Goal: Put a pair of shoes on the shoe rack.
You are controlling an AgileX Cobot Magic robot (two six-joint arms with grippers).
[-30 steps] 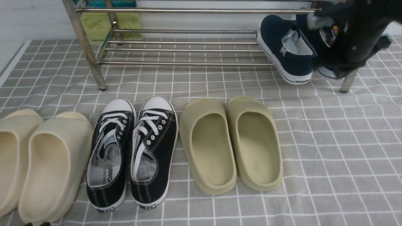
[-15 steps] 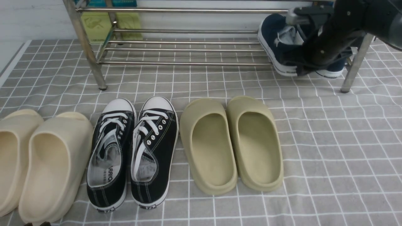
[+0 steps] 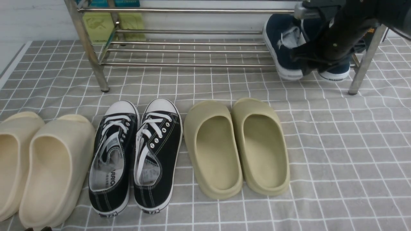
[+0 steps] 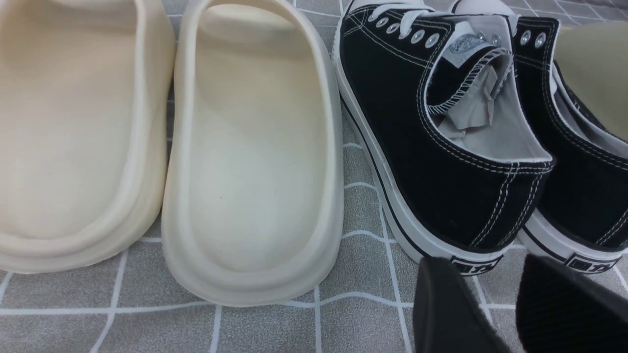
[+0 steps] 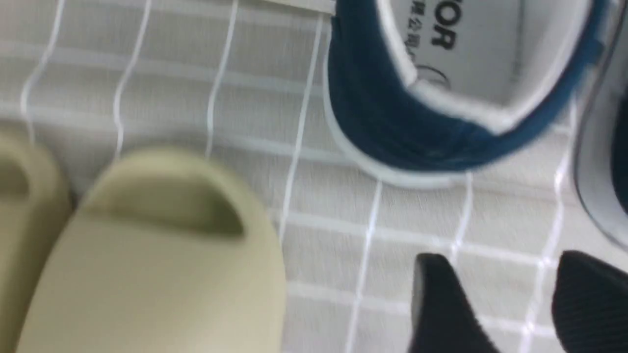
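Right wrist view: right gripper [image 5: 500,282] spread, holding nothing; 2 navy shoes [image 3: 278,32] on shoe rack [image 3: 186,11]; left gripper [image 4: 486,277] parted.

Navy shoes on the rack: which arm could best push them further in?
Right, probably. The right gripper hangs open right by the navy shoes at the shoe rack; the left gripper is far off, by the black sneakers.

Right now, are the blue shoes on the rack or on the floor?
On: both navy slip-on sneakers lie across the lower bars of the shoe rack, heels overhanging.
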